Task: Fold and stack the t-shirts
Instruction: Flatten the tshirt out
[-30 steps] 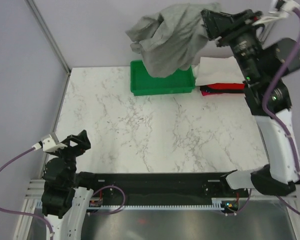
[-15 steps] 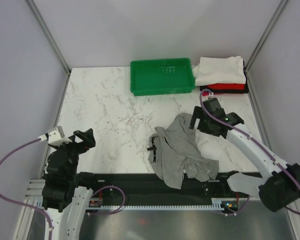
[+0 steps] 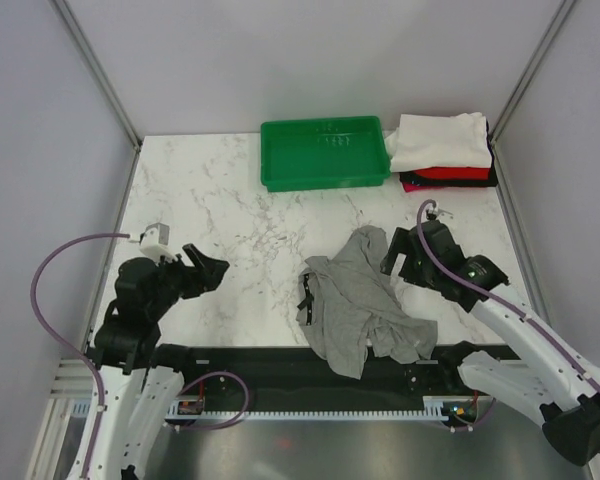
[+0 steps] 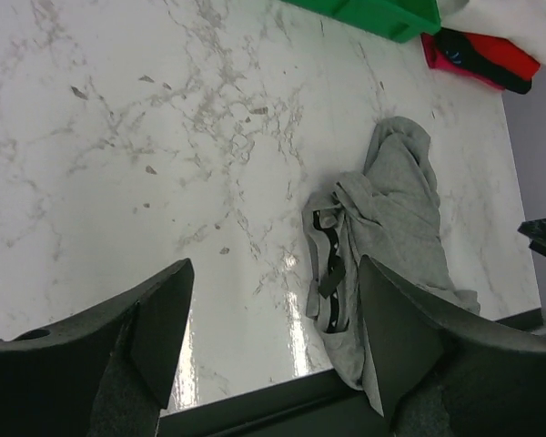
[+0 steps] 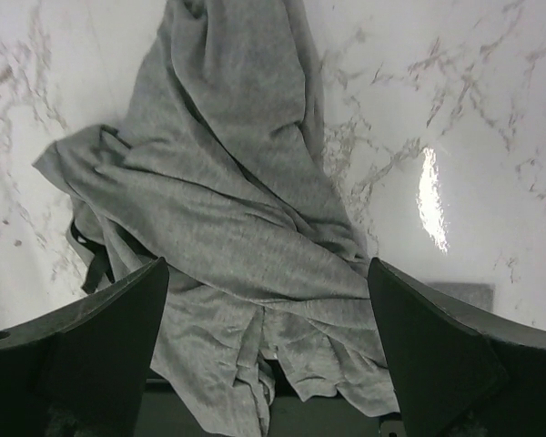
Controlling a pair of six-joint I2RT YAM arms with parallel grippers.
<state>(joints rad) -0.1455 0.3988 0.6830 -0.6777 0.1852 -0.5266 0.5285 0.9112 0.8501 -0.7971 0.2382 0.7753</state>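
Grey shirt [image 3: 360, 305] lying crumpled on the marble surface [image 3: 230, 200], right of centre along the near edge, with its near hem draped over that edge. A second earlier it hung bunched in the right claw, high above the green tray [image 3: 320, 182] at the far edge. Half a second earlier it already lay in its present place, and its heap has barely changed since.

Right claw [image 3: 398, 258]: fingers spread wide, nothing between them, poised just above the far right part of the grey shirt. It has shifted slightly toward the right edge since the previous frame.

Left claw [image 3: 208, 270]: fingers apart and empty, over bare surface well left of the shirt. It has reached out from the near left corner toward the centre.

Folded stack at the far right corner, beside the tray, unchanged: white shirt [image 3: 440, 140] on top, red shirt [image 3: 458, 173] beneath, then a black shirt [image 3: 486, 181], and a pinkish-red one at the bottom.
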